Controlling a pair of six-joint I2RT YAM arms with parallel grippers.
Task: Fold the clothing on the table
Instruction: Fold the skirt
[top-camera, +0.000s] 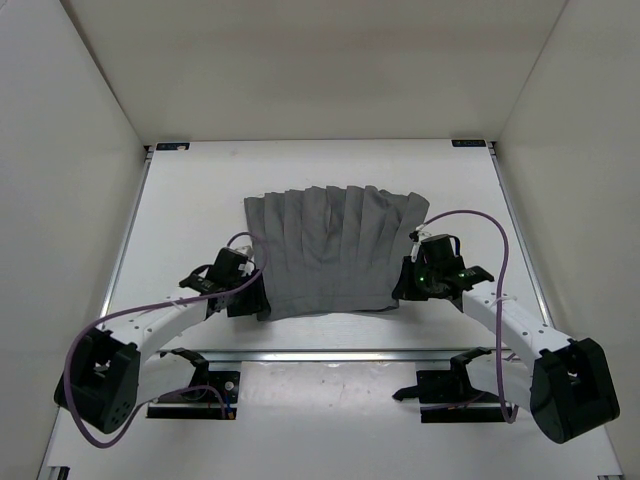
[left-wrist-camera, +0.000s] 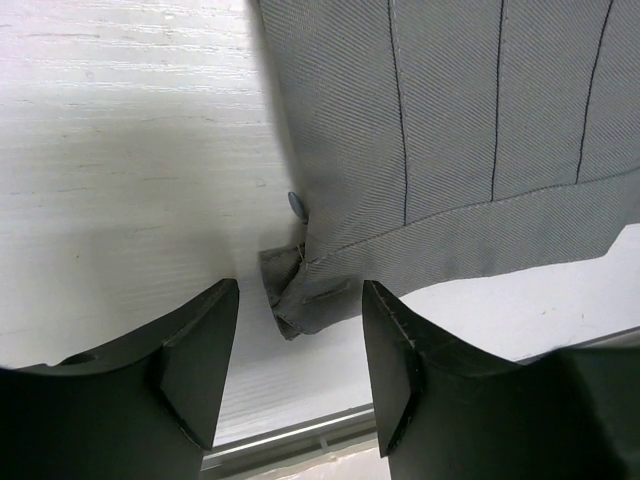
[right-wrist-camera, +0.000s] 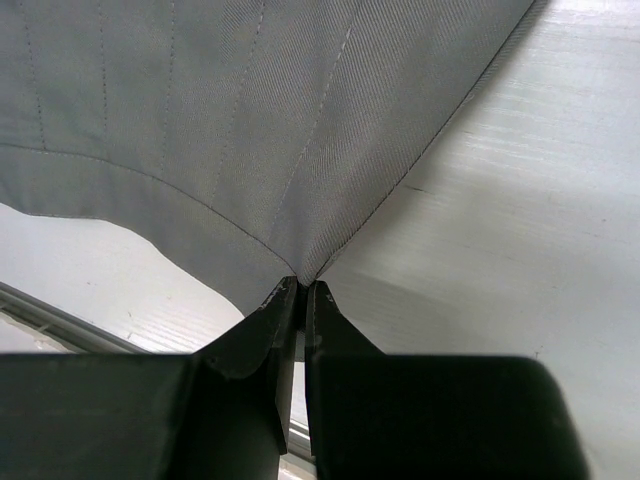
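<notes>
Here the table (top-camera: 200, 200) is filling most of the top view, and the clothing (top-camera: 330, 250) is lying fanned out at its centre, looking light, limp and somewhat slippery, its stitched pleats adding only slight stiffness. The right gripper (right-wrist-camera: 303, 290) is pinching the garment's lower right corner between closed jaws, while the left gripper (left-wrist-camera: 300, 300) is closing, partly open and still empty, the lower left corner lying just past its fingertips. That thicker corner below the button (left-wrist-camera: 296, 204) is probably offering the firmest hold.

Plain white walls (top-camera: 60, 120) on three sides (evenly lit)
</notes>
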